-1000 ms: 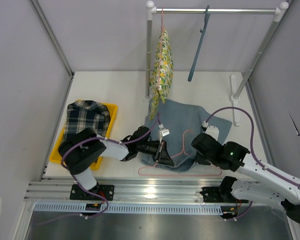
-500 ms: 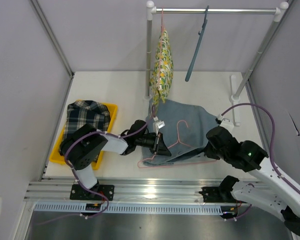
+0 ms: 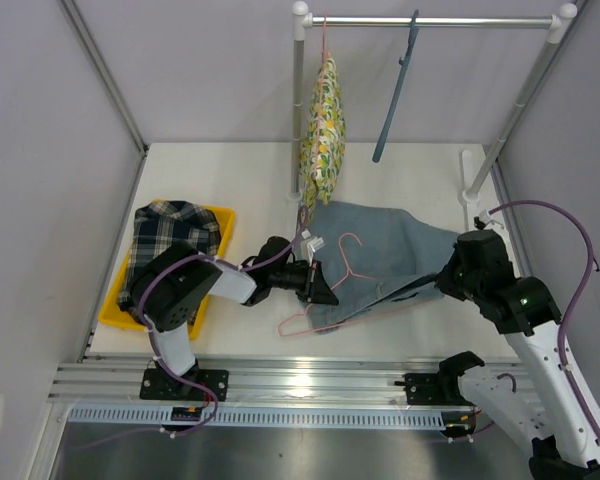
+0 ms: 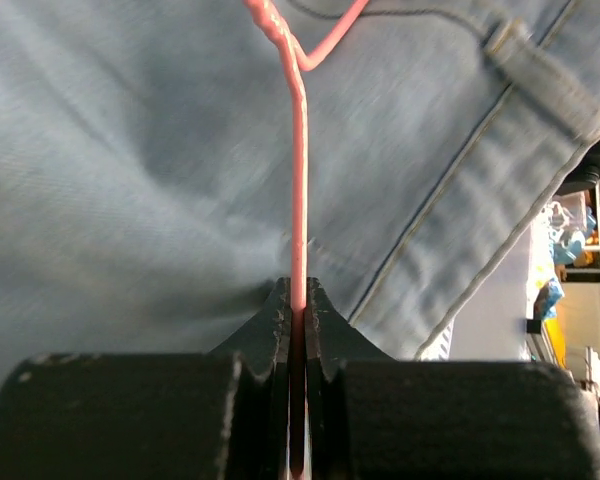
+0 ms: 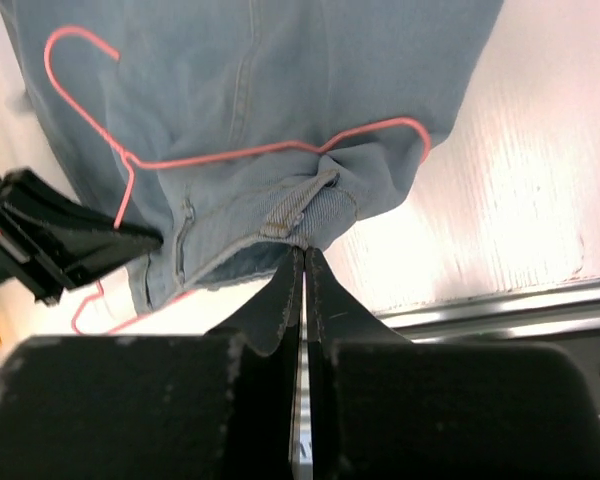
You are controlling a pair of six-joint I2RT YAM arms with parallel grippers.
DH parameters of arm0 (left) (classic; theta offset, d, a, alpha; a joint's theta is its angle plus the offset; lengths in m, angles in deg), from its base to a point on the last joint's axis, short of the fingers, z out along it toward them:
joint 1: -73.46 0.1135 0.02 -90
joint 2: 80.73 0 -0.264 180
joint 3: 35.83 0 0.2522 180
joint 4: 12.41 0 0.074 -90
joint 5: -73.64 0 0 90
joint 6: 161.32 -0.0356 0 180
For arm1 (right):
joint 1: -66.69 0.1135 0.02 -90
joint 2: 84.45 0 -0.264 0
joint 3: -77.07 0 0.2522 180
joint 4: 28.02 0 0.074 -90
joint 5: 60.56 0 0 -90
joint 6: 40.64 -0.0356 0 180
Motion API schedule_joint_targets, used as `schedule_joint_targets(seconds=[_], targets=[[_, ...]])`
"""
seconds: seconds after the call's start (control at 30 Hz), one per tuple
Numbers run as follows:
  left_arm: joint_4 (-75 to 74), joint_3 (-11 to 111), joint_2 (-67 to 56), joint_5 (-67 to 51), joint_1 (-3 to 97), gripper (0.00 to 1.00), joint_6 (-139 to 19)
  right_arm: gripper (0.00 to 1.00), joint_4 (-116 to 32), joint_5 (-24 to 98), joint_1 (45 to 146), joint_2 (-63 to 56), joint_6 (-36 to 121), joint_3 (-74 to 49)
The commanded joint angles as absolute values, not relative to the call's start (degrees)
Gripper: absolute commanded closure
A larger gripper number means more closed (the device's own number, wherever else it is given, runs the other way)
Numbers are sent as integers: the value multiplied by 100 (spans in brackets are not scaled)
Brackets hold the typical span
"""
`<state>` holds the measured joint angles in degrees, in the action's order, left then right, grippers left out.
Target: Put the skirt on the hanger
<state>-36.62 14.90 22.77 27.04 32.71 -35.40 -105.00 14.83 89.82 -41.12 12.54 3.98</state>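
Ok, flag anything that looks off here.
The lemon-print garment already hangs on the rail, while both claws work the denim skirt: left claw pinches a pink hanger lying on it, right claw its edge.

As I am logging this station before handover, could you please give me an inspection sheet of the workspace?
Surface: white table.
Job's things: denim skirt on table; pink hanger on it.
Clutter: lemon-print garment on rail; plaid shirt in yellow tray; blue-grey hanger on rail.
Grippers: left gripper jaws shut on pink hanger; right gripper jaws apparently shut on denim hem.
Cables: purple cables looped along both arms.
Surroundings: grey walls.
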Motion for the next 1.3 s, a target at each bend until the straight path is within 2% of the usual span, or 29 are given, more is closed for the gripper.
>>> schedule_joint_targets(seconds=[0.0,0.17,0.3,0.4,0.53,0.57,0.67,0.77,0.87,0.9,0.93,0.97,1.07,1.17,1.27], targets=[[-3907,1538,2333,2495,3487,100,-3775,100,-10216,1836,8516,-4182,1789,126],[-4214,1520,2517,2635,3471,100,-3714,100,-10146,2503,7778,-4051,2079,20],[-4031,1608,2606,2478,3356,100,-3792,98,-9953,2865,7767,-4173,1966,467],[-3619,1739,2544,2188,3312,100,-3977,88,-9873,2857,7776,-4595,1702,916],[-3503,1854,2596,2082,3286,100,-4003,64,-9917,2769,7943,-4894,1395,1093],[-3477,1871,2614,2056,3260,100,-4029,61,-9891,2716,8030,-5008,1342,1093],[-3468,1880,2641,2020,3233,100,-4047,53,-9873,2462,8548,-5079,1140,1075],[-3477,1898,2667,2029,3224,100,-4030,50,-9488,2304,9461,-4939,1026,1294],[-3451,1915,2658,2046,3215,100,-4038,46,-9093,1664,11015,-4457,902,1418],[-3442,1915,2667,2046,3207,100,-4047,45,-8986,1043,11472,-4281,893,1418],[-3424,1915,2658,2047,3215,100,-4047,41,-8890,785,12233,-3809,945,1392],[-3424,1915,2658,2029,3207,100,-4047,39,-8715,539,12572,-3535,998,1348],[-3442,1907,2676,2064,3198,100,-4030,36,-8206,237,13074,-2287,1340,1041],[-3512,1872,2676,2108,3198,100,-3986,34,-7355,377,13217,-1523,1675,970],[-3495,1863,2632,2090,3198,100,-4003,36,-6729,641,13278,-1003,1798,970]])
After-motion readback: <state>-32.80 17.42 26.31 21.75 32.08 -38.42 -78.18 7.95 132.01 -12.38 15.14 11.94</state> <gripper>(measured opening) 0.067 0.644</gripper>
